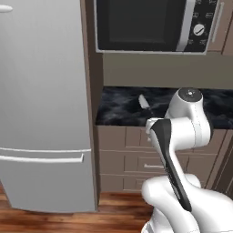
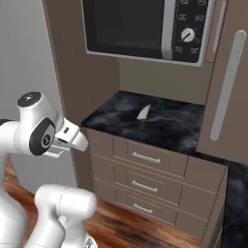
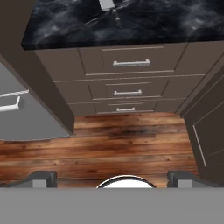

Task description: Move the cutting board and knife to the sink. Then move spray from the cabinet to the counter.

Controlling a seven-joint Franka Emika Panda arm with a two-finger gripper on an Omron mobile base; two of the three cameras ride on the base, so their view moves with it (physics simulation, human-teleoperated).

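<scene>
My claw (image 3: pixel 112 177) hangs with its fingers (image 3: pixel 41 178) spread wide apart and nothing between them, aimed down at the wooden floor (image 3: pixel 113 144) in front of the cabinetry. In the right base view my hand (image 2: pixel 72 138) sits folded close to my own arm, short of the drawer fronts and apart from them.

Past the floor stands a stack of three brown drawers (image 3: pixel 127 85), each with a silver handle. To their left in the hand view is the grey refrigerator (image 1: pixel 43 104), with a brown side panel (image 3: pixel 30 74) between it and the drawers.

Above the drawers lies the desk (image 2: pixel 169 126), black with thin white veins. The knife (image 2: pixel 143 113) lies flat on it, near the middle of this stretch of desk, well apart from my claw. Its silver blade shows pale against the dark surface in the left base view (image 1: pixel 144 101), clear of my arm, and at the top edge of the hand view (image 3: pixel 107 6), where the dark handle runs toward the desk's front edge.

Farther back, a tan wall (image 2: pixel 160 80) rises behind the desk, and a black microwave (image 1: pixel 145 22) with a round dial is mounted above it. A tall brown cabinet door with a long pale handle (image 2: pixel 227 82) stands at the right.
</scene>
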